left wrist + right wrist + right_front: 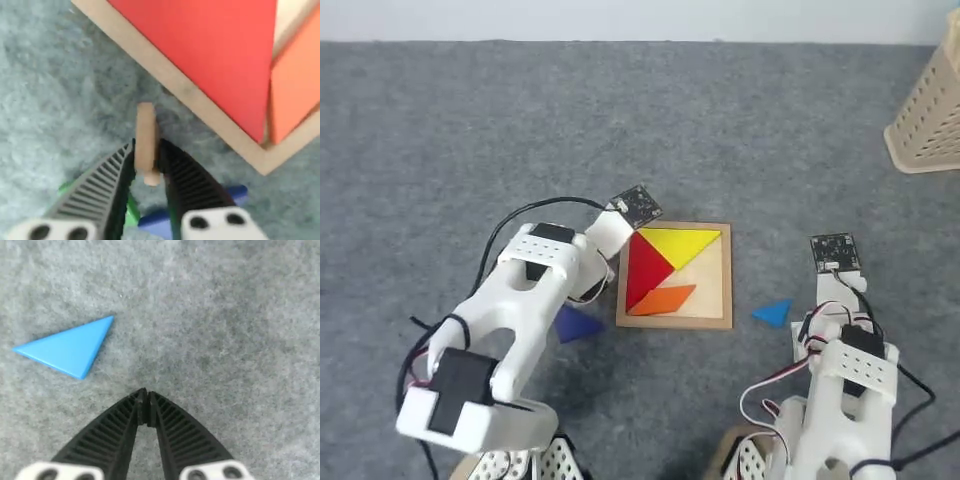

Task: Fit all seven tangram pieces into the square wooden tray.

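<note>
Three pieces sit in the square wooden tray, which lies flat on the grey counter between the forward ends of the two arms.
- Yellow triangle: along the tray's far edge.
- Red triangle: against the edge nearest the left arm, touching the yellow triangle.
- Orange piece: along the near edge, touching the red triangle. Bare tray floor shows beside it, toward the right arm.

Loose pieces on the counter:
- Light blue triangle: flat, near the tray's rim on the right arm's side, apart from it.
- Dark blue triangle: near the tray's opposite side, partly under the left arm.
- Green piece: a sliver seen behind the left jaws, shape not discernible.

Left gripper: jaws narrow, clamped on a tan piece held edge-on, just outside the tray rim near the corner by the red triangle. Whether the piece touches the counter cannot be told.

Right gripper: jaws pressed together with nothing between them, over bare counter. The light blue triangle is near but apart.

Sundry: pale lattice structure, at the far side of the counter on the right arm's side, well apart from the tray.
</note>
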Controlling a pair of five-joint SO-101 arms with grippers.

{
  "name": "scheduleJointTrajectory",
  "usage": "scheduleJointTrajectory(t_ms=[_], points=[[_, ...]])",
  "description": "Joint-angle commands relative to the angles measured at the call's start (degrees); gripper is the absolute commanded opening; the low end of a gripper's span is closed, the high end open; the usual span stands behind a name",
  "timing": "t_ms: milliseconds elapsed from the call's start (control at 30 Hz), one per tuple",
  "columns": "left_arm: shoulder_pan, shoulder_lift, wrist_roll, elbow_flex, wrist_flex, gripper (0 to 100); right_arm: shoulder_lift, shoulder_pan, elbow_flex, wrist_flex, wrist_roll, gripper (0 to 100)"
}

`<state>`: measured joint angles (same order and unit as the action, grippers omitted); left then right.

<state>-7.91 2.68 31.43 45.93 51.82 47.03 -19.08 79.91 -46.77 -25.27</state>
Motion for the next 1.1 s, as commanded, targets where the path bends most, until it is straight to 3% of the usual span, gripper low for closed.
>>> scheduleJointTrajectory(t_ms=[0,233,400,533,833,1067], points=[[-1.1,1.0,-0.6,-2.2,-0.3,1,1.5,0.5,-0.5,1.2,0.4,1.0],[-4.5,9.1,-5.2,-9.2,10.6,1,1.5,0.5,-0.5,1.2,0.5,1.0],[-16.7,13.2,-8.5,-11.3,12.5,1,1.6,0.5,-0.4,1.2,0.5,1.0],[-23.7,8.1,-10.5,-13.7,10.5,1,1.6,0.5,-0.4,1.2,0.5,1.0],[-24.8,-11.9,-10.1,-26.4,10.0,1,1.6,0.5,-0.4,1.2,0.4,1.0],[-24.4,-14.6,-8.1,-27.6,10.0,1,1.6,0.5,-0.4,1.2,0.4,1.0]])
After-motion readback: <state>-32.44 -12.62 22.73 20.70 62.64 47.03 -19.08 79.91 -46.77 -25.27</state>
